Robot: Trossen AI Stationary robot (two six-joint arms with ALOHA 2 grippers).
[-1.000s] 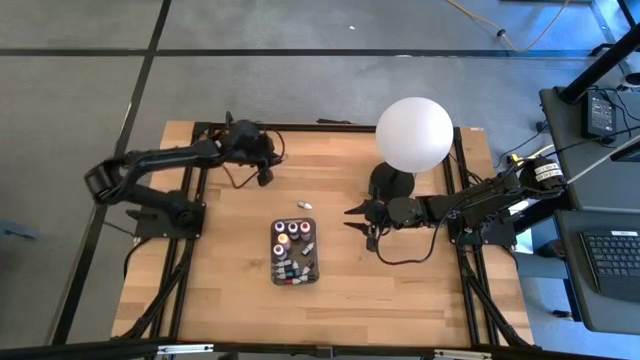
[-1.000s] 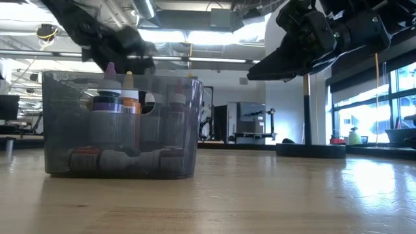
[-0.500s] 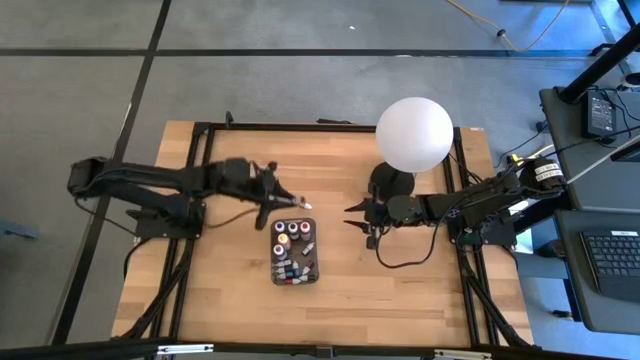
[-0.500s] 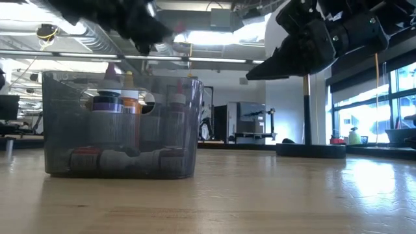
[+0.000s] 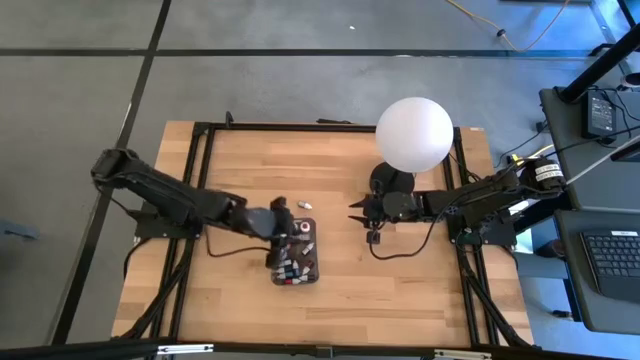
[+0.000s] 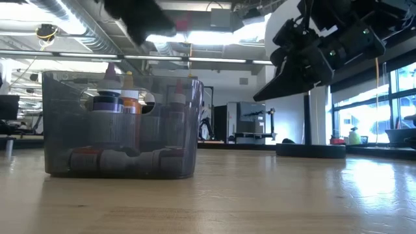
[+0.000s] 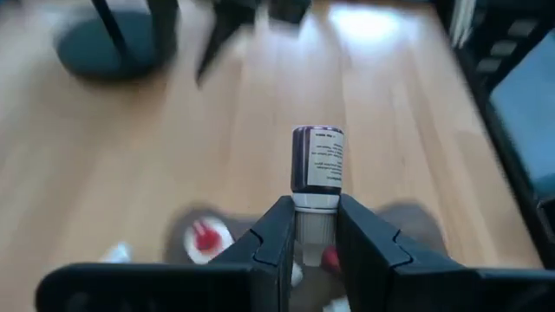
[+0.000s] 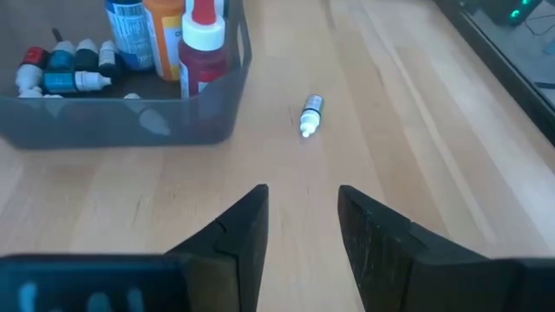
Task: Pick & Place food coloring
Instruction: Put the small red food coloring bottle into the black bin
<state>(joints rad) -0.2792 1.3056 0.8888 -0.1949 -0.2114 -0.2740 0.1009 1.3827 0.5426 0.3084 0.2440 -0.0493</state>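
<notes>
The dark grey tray [image 5: 294,262] holds several food coloring bottles, some upright [image 8: 191,39], some lying down [image 8: 61,74]. My left gripper [image 5: 284,238] hovers over the tray's far end, shut on a purple bottle [image 7: 317,160] with a white cap. One small white-capped bottle [image 8: 310,114] lies on its side on the wood beyond the tray's far end [image 5: 304,204]. My right gripper [image 5: 356,214] is open and holds nothing. It hangs above the table between the tray and the lamp base. My left gripper pinches the purple bottle by its white cap end [image 7: 310,222] between the two fingers [image 7: 276,232]. The bottle lies along the fingers, and its labelled body sticks out past their tips toward the table's right. It is lifted clear above the tray.
A big white globe lamp [image 5: 414,133] stands on a black base [image 5: 392,181] just behind my right gripper. Bare wood lies near and left of the tray. Black frame rails [image 5: 196,170] run along the table's sides.
My left gripper has swept from the far left part of the table toward the near edge and the right, passing the loose bottle, and now hangs over the tray. My right gripper has tipped a little downward in the low view.
</notes>
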